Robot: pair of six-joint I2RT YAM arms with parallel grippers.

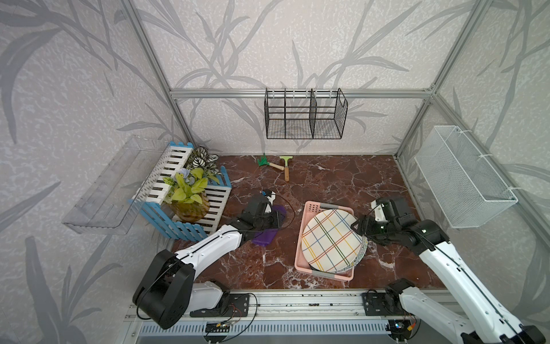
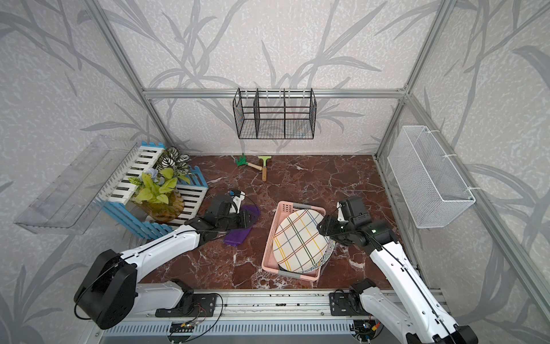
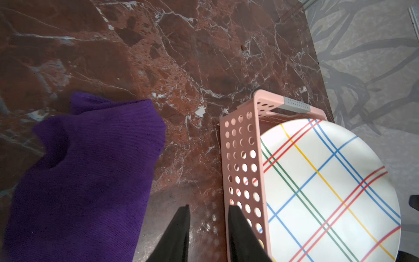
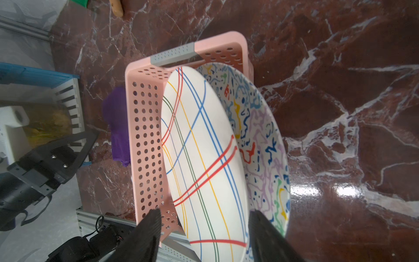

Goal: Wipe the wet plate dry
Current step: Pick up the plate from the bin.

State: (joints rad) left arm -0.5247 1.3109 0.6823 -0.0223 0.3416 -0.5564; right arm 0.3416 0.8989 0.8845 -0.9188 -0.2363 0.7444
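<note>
Right gripper [image 4: 205, 211] is open, its two black fingers [image 4: 148, 231] standing either side of the near rim of a white checked plate [image 4: 199, 147]. Whether either finger touches it cannot be told. The checked plate lies face up, slightly tilted, on a pink basket [image 4: 145, 136] with round holes, on top of a second plate [image 4: 260, 127] with coloured squiggles. In both top views the pink basket [image 1: 311, 208] sits on the dark red marble table [image 1: 327, 178], right of centre, and the checked plate [image 1: 330, 241] fills most of it.

Left gripper [image 3: 209, 206] is partly open and holds nothing: bare table shows in the narrow gap between its fingers. It hangs low over the table, between the pink basket and a purple cloth [image 3: 90, 170] that lies crumpled just beside it. In a top view the purple cloth [image 2: 236, 236] lies partly under the left arm, left of the pink basket and apart from it.

At the back of the table lie two small garden tools [image 1: 286, 172]. A potted plant [image 1: 190, 190] stands in a blue and white slatted crate [image 1: 217, 199] at the left.
</note>
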